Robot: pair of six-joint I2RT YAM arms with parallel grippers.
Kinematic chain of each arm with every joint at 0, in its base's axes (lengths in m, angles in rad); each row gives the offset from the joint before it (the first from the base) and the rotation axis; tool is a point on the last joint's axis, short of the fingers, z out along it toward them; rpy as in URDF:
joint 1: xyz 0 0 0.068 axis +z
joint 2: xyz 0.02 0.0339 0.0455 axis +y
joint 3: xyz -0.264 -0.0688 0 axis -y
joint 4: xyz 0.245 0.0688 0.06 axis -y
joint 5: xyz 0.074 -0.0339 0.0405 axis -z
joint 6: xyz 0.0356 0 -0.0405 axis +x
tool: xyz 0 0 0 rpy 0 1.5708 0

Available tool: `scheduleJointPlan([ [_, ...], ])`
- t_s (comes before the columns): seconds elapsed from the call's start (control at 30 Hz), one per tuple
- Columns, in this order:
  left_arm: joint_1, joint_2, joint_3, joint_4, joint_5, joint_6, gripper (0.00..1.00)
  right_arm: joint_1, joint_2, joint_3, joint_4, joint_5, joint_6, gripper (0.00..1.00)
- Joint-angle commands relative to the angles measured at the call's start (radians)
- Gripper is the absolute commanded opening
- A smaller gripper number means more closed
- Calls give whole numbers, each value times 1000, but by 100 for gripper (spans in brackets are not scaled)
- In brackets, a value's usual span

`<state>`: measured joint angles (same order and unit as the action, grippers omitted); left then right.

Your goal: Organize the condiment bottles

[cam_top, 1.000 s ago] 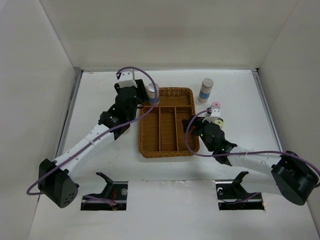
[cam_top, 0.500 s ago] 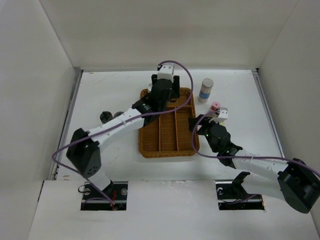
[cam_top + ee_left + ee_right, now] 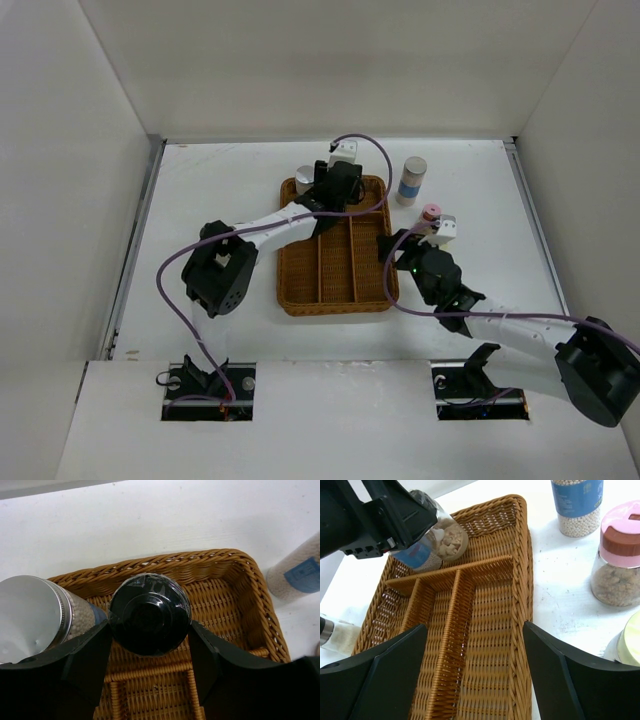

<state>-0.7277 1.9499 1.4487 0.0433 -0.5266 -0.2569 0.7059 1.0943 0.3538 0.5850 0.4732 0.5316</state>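
bottles: you have six in sight: one black-capped bottle (image 3: 150,612), one silver-lidded bottle (image 3: 30,612), one blue-banded bottle (image 3: 411,180), one pink-capped jar (image 3: 620,555), one yellow-lidded jar (image 3: 631,645) cut off by the frame, and one small shaker (image 3: 332,632).
tray: one wicker tray (image 3: 336,306), with a cross bay at the far end and three long lanes.
left claw: your left claw (image 3: 149,625) grips the black-capped bottle over the far bay, just beside the silver-lidded bottle in the far left corner. you cannot tell if its base touches the wicker.
right claw: your right claw (image 3: 474,625) stands wide, nothing between its fingers, by the tray's right rim.
edges: the blue-banded bottle and pink-capped jar stand on the table (image 3: 220,170) right of the tray. the shaker stands off its left rim.
room: a strip of white table runs between the right rim and the jars.
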Motion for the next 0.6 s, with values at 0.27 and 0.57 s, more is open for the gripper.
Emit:
scheduleJointPlan([
  [0.27,18,3,-20,130,4,-39,54,-7,-2,4,44,-7,8,84],
  [0.57,23,20,-31,132,11,-48,68,-12,-28,-4,36,10,1,83],
])
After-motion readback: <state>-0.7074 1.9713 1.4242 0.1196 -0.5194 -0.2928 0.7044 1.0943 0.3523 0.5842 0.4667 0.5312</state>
